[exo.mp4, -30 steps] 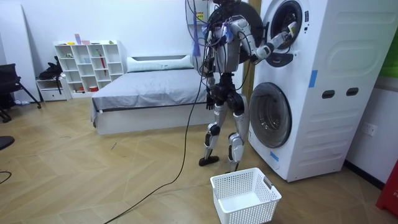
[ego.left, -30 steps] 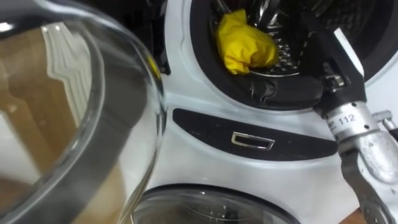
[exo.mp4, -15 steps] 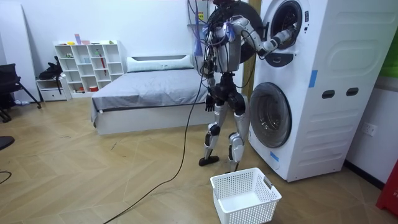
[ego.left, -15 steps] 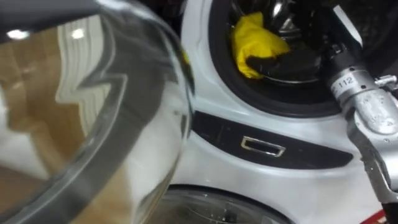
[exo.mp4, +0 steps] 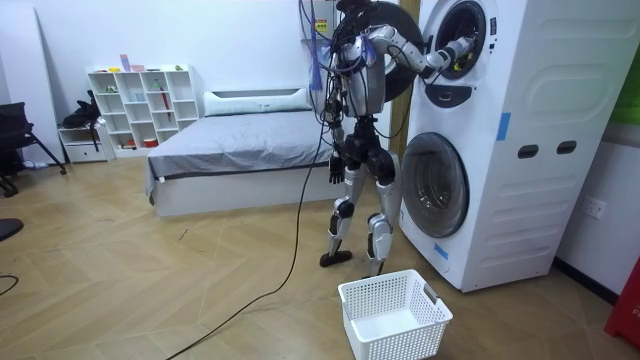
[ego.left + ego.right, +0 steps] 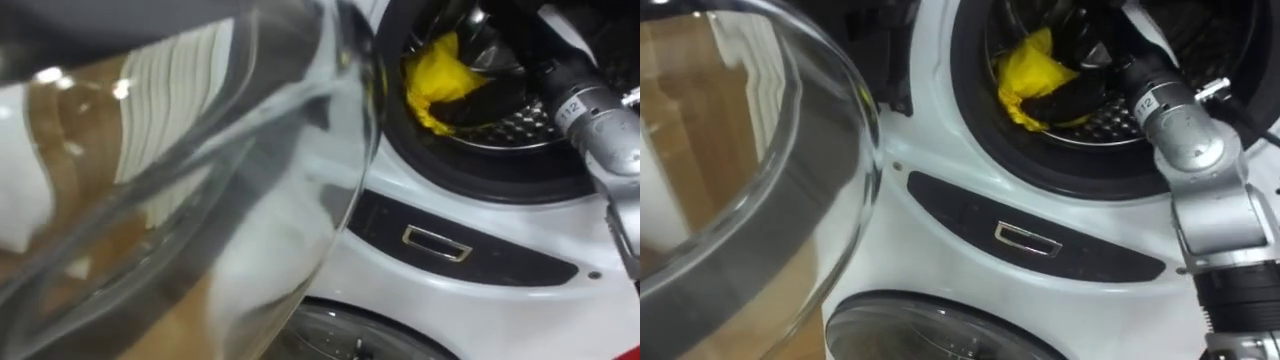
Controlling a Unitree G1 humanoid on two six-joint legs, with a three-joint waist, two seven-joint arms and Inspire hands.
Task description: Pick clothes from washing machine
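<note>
- Robot stands upright at the front of the stacked white washing machine (image 5: 520, 150), close to the open upper unit.
- Right arm raised and stretched forward, forearm passing over the front rim of the upper drum (image 6: 1115, 118).
- Right hand (image 6: 1068, 95), dark, lies inside the drum, laid across the yellow cloth (image 6: 1023, 68). Contact seen; cannot tell whether the fingers are curled round the cloth or just resting on it.
- Left hand (image 5: 335, 173) hangs low beside the hip.
- Yellow cloth: crumpled soft lump on the drum floor, at its left side, just behind the front rim. Yellow shows above and below the hand.
- Drum: shiny perforated metal, ringed by a black gasket.
- Glass door (image 6: 760, 180) swung open to the left, thick clear bowl shape.
- Dark panel (image 6: 940, 205), long and rounded, below the drum opening, with a chrome-edged rectangular recess.
- Lower door (image 5: 435, 185): round, glass, closed.
- White basket (image 5: 395, 315), lattice-walled plastic, on the wood floor (image 5: 150, 290) before the machine, near the robot's feet.
</note>
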